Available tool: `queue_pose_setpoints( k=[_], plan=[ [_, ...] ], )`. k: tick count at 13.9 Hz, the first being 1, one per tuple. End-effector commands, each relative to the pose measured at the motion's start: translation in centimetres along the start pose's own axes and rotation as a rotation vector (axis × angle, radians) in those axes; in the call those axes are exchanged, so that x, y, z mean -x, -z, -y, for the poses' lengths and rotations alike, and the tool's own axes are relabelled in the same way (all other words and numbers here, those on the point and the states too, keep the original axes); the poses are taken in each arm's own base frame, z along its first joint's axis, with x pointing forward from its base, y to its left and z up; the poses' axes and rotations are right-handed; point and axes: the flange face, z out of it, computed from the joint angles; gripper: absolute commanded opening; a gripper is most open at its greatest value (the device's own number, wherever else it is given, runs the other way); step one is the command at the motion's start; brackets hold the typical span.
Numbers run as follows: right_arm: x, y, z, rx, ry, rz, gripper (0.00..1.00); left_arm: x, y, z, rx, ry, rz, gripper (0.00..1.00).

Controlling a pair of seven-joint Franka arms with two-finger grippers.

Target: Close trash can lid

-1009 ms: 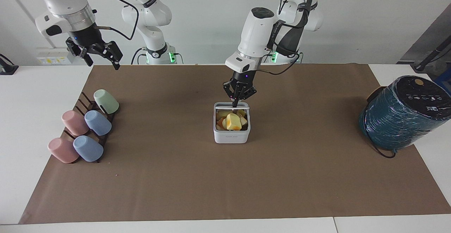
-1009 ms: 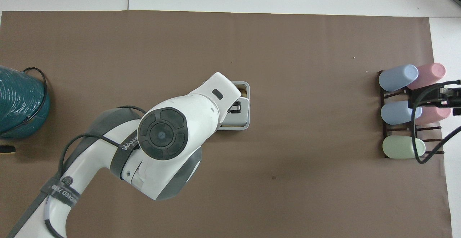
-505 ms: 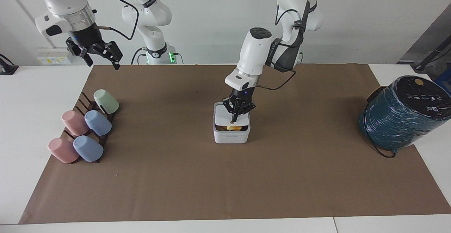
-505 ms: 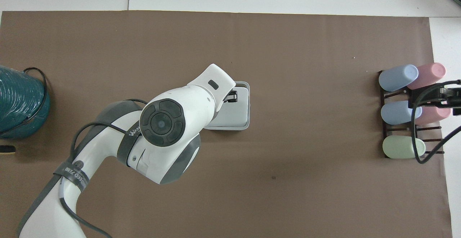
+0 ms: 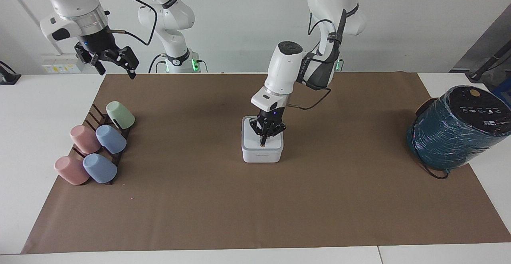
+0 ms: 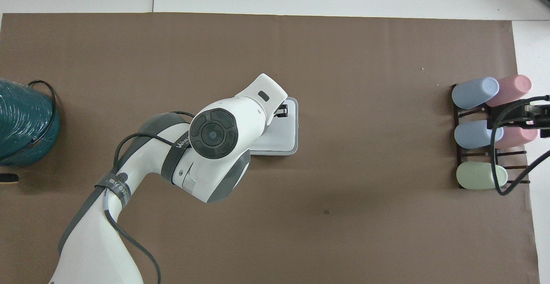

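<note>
Okay, facing view first: trash can (image 5: 262, 154) sits at frame centre on the brown paper mat (image 5: 199, 200) covering the desk (image 5: 36, 108). It is a small white cube with rounded corners, smooth plastic, and a grey rim line under the top. The lid (image 5: 250, 137) lies flat on it, a square white panel with an orange dot near the lower edge. The left end effector (image 5: 263, 142) points straight down onto the lid at the dot, fingers pinched together, gripping nothing, tip apparently touching. The right end effector (image 5: 115, 67) hangs at the top of the frame over the mat's corner, spread open, empty, waiting. Pastel cups (image 5: 98, 144) lie on a dark rack below it, and a teal wrapped cylinder (image 5: 455, 132) sits at the mat's right end. In the overhead view the trash can (image 6: 293, 148) is at frame centre, half covered by the left arm, with the lid (image 6: 283, 134) showing as a pale flat square inside the grey rim. The left end effector (image 6: 282, 111) is over its upper edge. The right end effector (image 6: 522, 118) shows only in part, over the cups (image 6: 477, 134). Handling guess: the can is light, hollow and stiff, the plastic slick. The lid needs no grasp, just a downward push near the dot. A sideways push would likely slide the box on the paper. The lid looks shut or nearly shut.
</note>
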Motion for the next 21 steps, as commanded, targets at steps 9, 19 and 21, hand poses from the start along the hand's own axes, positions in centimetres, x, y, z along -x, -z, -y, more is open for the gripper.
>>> queue_pose_setpoints(
  k=[9, 19, 21],
  plan=[
    [0.8, 0.0, -0.1, -0.001, 0.019, 0.001, 1.0, 0.5, 6.5, 2.9, -0.141, 0.008, 0.19, 0.0],
    [0.8, 0.0, -0.1, -0.001, 0.021, 0.001, 1.0, -1.9, 12.6, 18.3, -0.188, -0.128, 0.298, 1.0],
    [0.8, 0.0, -0.1, -0.001, 0.021, 0.001, 1.0, -3.5, 14.7, 22.1, -0.184, -0.143, 0.266, 1.0]
  ],
)
